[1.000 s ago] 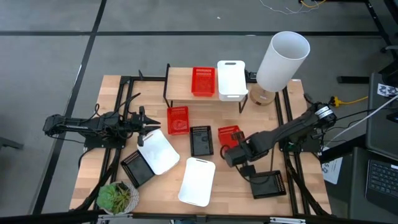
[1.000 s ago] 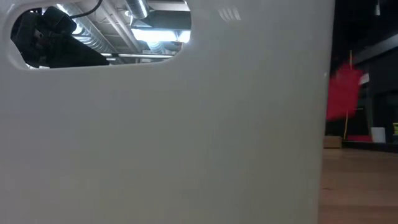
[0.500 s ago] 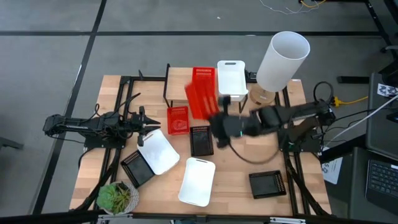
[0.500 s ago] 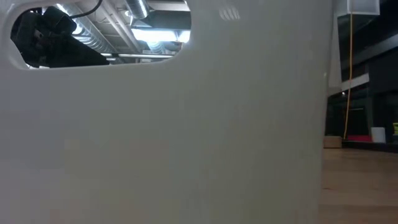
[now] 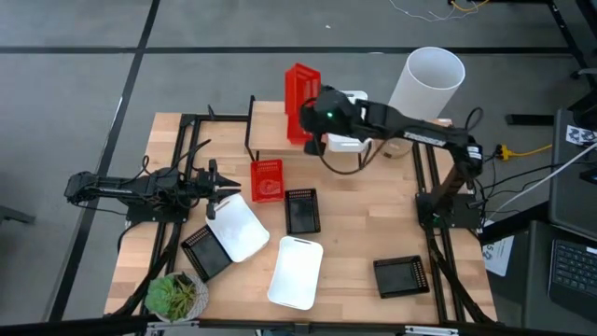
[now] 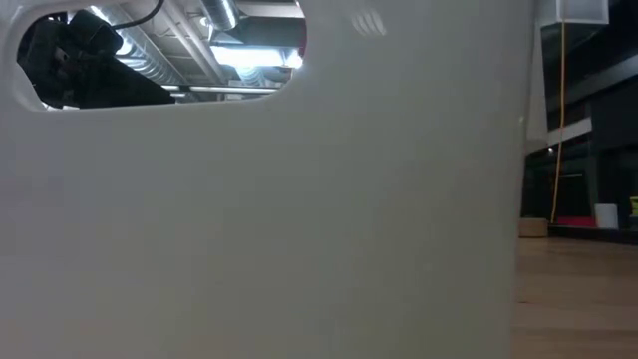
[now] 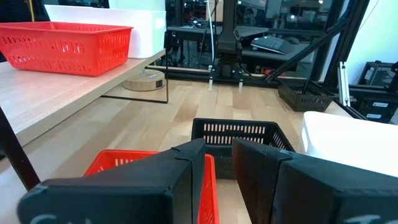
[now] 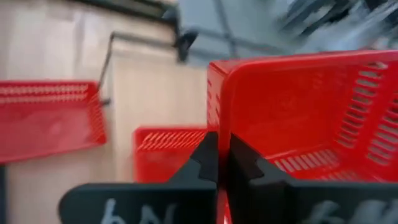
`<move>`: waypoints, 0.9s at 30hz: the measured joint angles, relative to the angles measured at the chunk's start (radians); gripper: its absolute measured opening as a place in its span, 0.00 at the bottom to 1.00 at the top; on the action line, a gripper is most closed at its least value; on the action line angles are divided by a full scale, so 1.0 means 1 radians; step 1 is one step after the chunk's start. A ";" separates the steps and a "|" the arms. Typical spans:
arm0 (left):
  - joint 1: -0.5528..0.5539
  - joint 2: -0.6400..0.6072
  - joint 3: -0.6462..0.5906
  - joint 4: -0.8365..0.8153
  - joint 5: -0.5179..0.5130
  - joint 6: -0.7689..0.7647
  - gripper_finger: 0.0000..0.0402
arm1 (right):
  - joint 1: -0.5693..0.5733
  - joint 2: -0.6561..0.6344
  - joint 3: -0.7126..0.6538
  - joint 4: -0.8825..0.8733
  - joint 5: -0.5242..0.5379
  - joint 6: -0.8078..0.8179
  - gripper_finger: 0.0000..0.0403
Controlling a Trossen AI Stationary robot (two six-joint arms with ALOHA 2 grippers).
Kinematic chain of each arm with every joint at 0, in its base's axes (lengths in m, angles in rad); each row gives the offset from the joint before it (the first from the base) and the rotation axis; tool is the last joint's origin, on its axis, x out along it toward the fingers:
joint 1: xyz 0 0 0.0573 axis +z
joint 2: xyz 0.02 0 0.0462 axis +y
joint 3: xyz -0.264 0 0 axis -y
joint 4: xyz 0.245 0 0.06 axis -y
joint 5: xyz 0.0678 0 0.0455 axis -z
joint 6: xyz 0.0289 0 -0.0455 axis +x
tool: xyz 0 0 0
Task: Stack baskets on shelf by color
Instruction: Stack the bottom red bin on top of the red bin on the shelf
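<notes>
1. The right gripper (image 8: 219, 163) is clamped on the rim of a red basket (image 5: 301, 89); the right wrist view shows its fingers pinched together over the thin wall. Seen from above, the basket hangs tilted on edge over the shelf (image 5: 270, 127), just above the red basket on the shelf (image 5: 298, 133).
2. Judged by its thin perforated plastic, the basket is light and fairly stiff, though a wall may flex under a one-sided pinch, and smooth plastic can swivel between the fingers. A hold at the middle of a rim wall, as here, looks the sound choice; it must be levelled before it will nest.
3. The white basket (image 5: 347, 121) sits on the shelf just beside the red one, partly hidden by the arm.
4. Down on the table, another red basket (image 5: 267, 179) lies just in front of the shelf, with a black basket (image 5: 301, 210) near it.
5. The left gripper (image 5: 222, 189) waits at the table's left side, over a white basket's (image 5: 238, 227) edge; its fingers stand slightly apart and hold nothing.
6. Farther forward lie a second black basket (image 5: 205, 252), another white basket (image 5: 296, 271) and a third black one (image 5: 402, 275), well apart. All should handle alike: light, slick, taken by a rim.
</notes>
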 joint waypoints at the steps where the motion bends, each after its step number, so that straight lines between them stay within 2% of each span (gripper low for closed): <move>1: 0.000 0.000 0.000 0.000 -0.001 0.000 0.18 | -0.005 0.019 0.025 -0.045 -0.002 0.019 0.00; 8: 0.000 0.000 0.000 0.000 -0.003 0.000 0.18 | -0.006 0.158 0.305 -0.381 -0.003 0.092 0.00; 13: 0.000 0.000 0.000 0.000 -0.003 0.000 0.18 | -0.008 0.248 0.445 -0.509 -0.049 0.117 0.00; 27: 0.000 0.000 0.000 0.000 -0.003 0.000 0.18 | -0.015 0.313 0.455 -0.565 -0.063 0.168 0.01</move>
